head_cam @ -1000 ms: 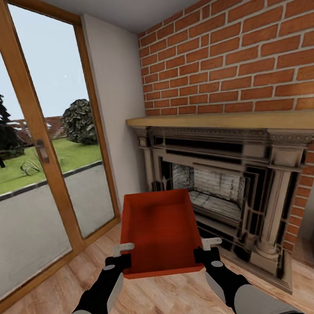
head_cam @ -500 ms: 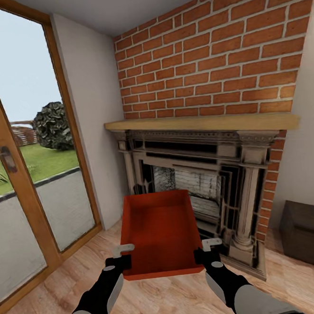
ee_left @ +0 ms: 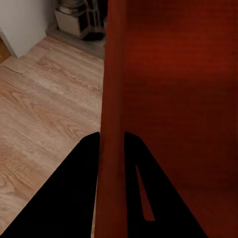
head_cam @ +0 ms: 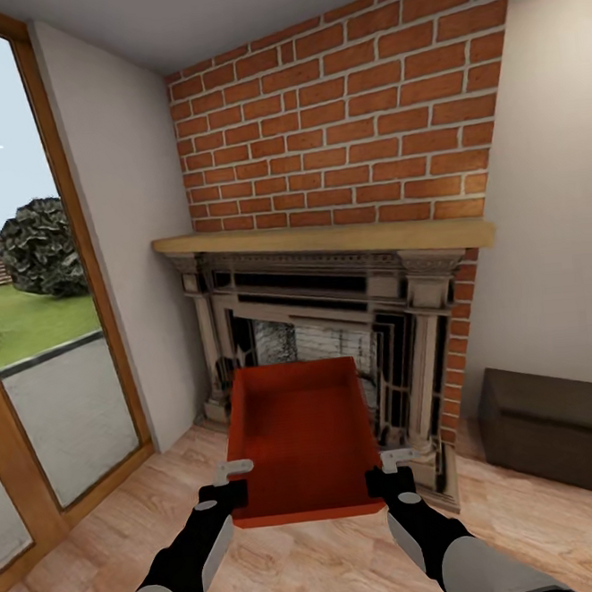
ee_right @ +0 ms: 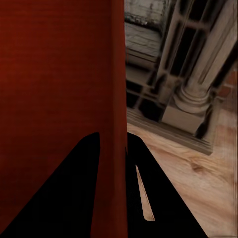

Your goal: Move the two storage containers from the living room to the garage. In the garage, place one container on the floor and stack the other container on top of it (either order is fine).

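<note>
An orange-red open-topped storage container (head_cam: 299, 435) is held level in front of me, above the light wood floor of the living room. My left gripper (head_cam: 231, 493) is shut on its left wall near the front corner, and my right gripper (head_cam: 382, 480) is shut on its right wall. In the left wrist view the container wall (ee_left: 113, 99) runs between the two dark fingers (ee_left: 82, 188). The right wrist view shows the same hold on the other wall (ee_right: 115, 89), with the fingers (ee_right: 141, 198) on either side of it. The bin is empty inside.
A red-brick fireplace (head_cam: 333, 311) with a wooden mantel (head_cam: 322, 238) stands straight ahead. A dark low bench (head_cam: 559, 426) sits at the right against the white wall. A glass door with an orange wooden frame (head_cam: 80, 288) lies at the left. Wood plank floor (head_cam: 310, 564) spreads below.
The whole view has swung to the right: the glass door slid toward the left edge and the dark bench came into sight. The container and both grippers keep their place in the picture.
</note>
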### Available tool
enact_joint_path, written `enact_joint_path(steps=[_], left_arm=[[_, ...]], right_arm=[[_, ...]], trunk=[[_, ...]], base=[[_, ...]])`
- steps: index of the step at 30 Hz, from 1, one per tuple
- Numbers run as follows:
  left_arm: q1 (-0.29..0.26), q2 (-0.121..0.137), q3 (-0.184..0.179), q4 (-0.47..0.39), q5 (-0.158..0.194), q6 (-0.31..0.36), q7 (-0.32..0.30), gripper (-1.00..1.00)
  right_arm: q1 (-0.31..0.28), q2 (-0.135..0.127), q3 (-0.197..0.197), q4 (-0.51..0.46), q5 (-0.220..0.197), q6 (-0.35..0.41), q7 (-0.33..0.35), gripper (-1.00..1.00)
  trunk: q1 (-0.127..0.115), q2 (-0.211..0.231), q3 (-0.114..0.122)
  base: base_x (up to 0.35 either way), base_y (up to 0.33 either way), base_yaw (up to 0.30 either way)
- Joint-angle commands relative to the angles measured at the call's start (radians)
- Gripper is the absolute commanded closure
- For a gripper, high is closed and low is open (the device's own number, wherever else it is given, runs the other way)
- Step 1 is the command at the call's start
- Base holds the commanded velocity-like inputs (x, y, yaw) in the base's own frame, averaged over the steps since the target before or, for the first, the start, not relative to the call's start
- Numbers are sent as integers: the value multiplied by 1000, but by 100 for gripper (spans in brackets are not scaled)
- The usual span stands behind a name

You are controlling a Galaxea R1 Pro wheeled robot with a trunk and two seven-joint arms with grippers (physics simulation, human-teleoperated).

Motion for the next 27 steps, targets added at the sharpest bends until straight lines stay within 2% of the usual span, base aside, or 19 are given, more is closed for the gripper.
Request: enact_joint_path(steps=[1, 27], left_arm=[[1, -3, -4, -2, 2, 7, 12, 100], [1, -2, -2, -7, 2, 7, 12, 100]], right_arm=[[-2, 3, -35, -2, 5, -4, -72, 100], [-2, 2, -35, -1, 2, -4, -72, 100]], trunk=[[0, -1, -1], [0, -1, 15]], base=[[0, 0, -285], [0, 0, -285]])
